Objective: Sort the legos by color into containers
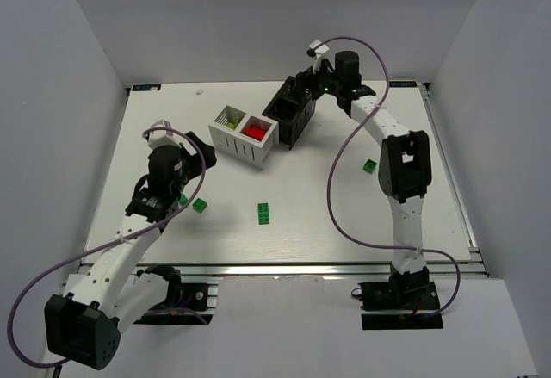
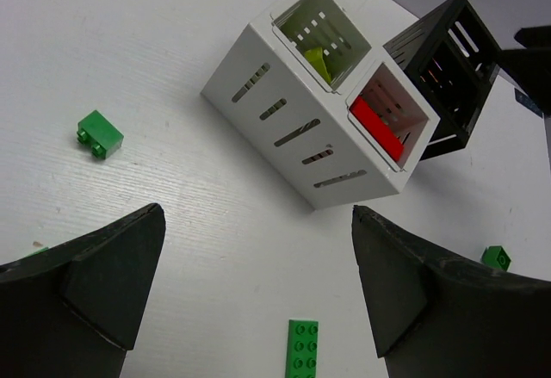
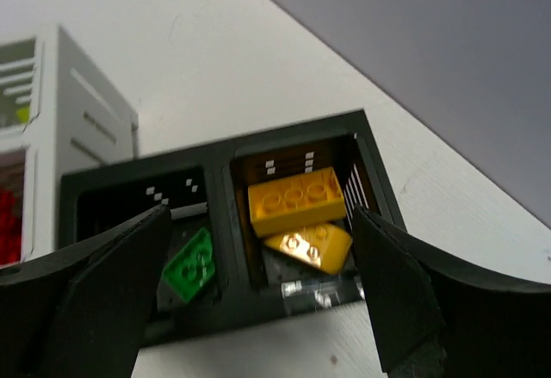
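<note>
My right gripper (image 3: 258,270) hovers wide open and empty over the black slatted two-compartment box (image 3: 222,190) near the table's far edge. Orange-yellow studded bricks (image 3: 295,199) lie in one cell and a green brick (image 3: 194,266) in the other. That arm reaches far forward, wrist tipped down. My left gripper (image 2: 258,283), also wide open and empty, hangs toward the left edge, elbow bent, near a small loose green brick (image 1: 200,205). I should descend straight, jaws straddling it squarely.

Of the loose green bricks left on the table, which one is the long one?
The long green brick, lying between the other three. The two left small bricks and the right small brick are all short and stubby.
</note>
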